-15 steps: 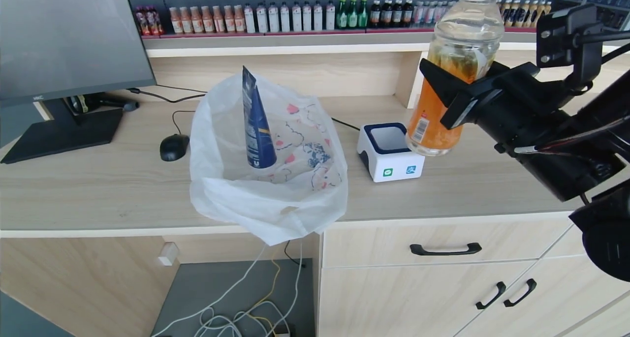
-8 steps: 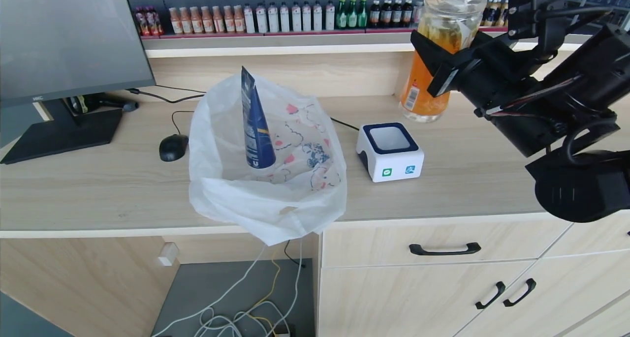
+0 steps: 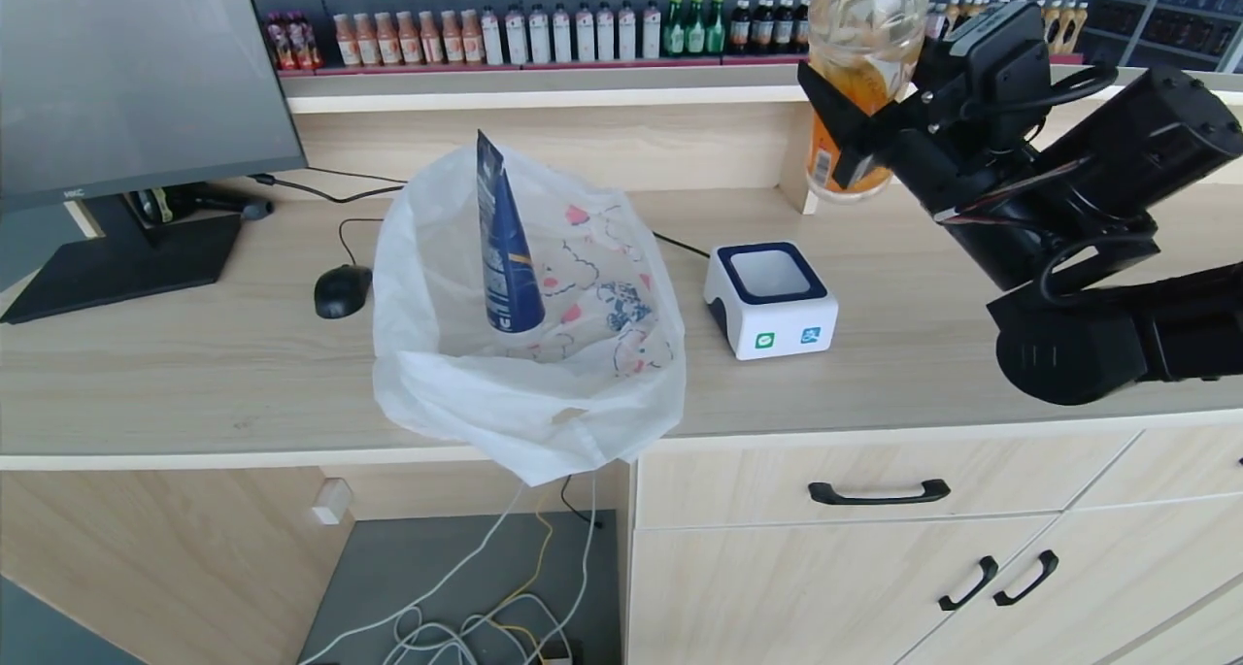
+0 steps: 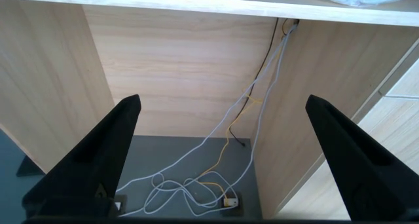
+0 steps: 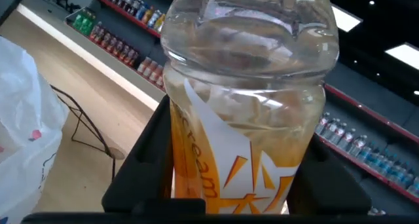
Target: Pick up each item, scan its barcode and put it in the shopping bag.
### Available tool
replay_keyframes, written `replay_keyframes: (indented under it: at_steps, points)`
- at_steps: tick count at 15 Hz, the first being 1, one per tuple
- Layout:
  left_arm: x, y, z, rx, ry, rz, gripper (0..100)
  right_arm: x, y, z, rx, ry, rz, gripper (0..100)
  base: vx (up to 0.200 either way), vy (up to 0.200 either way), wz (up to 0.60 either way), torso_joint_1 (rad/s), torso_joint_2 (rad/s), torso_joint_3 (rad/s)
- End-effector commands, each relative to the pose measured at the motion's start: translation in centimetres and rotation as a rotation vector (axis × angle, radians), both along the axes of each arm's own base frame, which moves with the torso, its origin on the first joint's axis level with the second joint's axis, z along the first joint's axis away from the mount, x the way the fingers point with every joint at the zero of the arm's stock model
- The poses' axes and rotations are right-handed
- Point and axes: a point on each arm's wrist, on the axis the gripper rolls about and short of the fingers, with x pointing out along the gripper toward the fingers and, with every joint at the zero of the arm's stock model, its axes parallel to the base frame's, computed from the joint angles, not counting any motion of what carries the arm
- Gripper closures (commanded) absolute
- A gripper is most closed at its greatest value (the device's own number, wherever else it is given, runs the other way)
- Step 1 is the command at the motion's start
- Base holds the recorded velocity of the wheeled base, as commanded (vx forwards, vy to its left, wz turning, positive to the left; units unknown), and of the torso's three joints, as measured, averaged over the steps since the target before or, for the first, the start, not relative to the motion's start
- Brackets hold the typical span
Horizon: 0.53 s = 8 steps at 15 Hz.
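Bottle (image 3: 864,24) of orange drink is held upright by the right claw (image 3: 853,121), shut tight around its middle. It is kept up in the air, behind the scanner (image 3: 770,301) and well apart from the bag (image 3: 529,383). A blue tube (image 3: 505,248) is stood in the bag. The left claw (image 4: 222,158) is spread wide, in front of the counter (image 3: 194,374).

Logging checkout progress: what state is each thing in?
Drink bottle: upright, gripped around its middle.
Right gripper: shut on the drink bottle.
Left gripper: open, in front of the counter.
Shopping bag: open, on the counter.
Blue tube: standing inside the shopping bag.
Scanner: on the counter, uncovered.
Monitor: screen dark.
Drawers: shut.
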Motion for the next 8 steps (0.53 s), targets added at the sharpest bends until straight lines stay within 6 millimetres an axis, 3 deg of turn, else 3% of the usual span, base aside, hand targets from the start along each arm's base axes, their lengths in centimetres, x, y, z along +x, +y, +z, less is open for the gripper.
replay_keyframes:
  at_steps: [1,4,8]
  points:
    - [0.0,0.0,0.0,0.000,0.000,0.000,0,-0.2,0.7,-0.9,-0.032,-0.022,0.014,100,0.000,0.000,0.00,0.000,0.00,0.000]
    - [0.0,0.0,0.0,0.000,0.000,0.000,0,-1.3,0.7,-2.7,-0.082,-0.045,0.042,100,0.000,0.000,0.00,0.000,0.00,0.000]
    - [0.0,0.0,0.0,0.000,0.000,0.000,0,-1.4,1.7,-2.5,-0.167,-0.126,0.139,100,0.000,0.000,0.00,0.000,0.00,0.000]
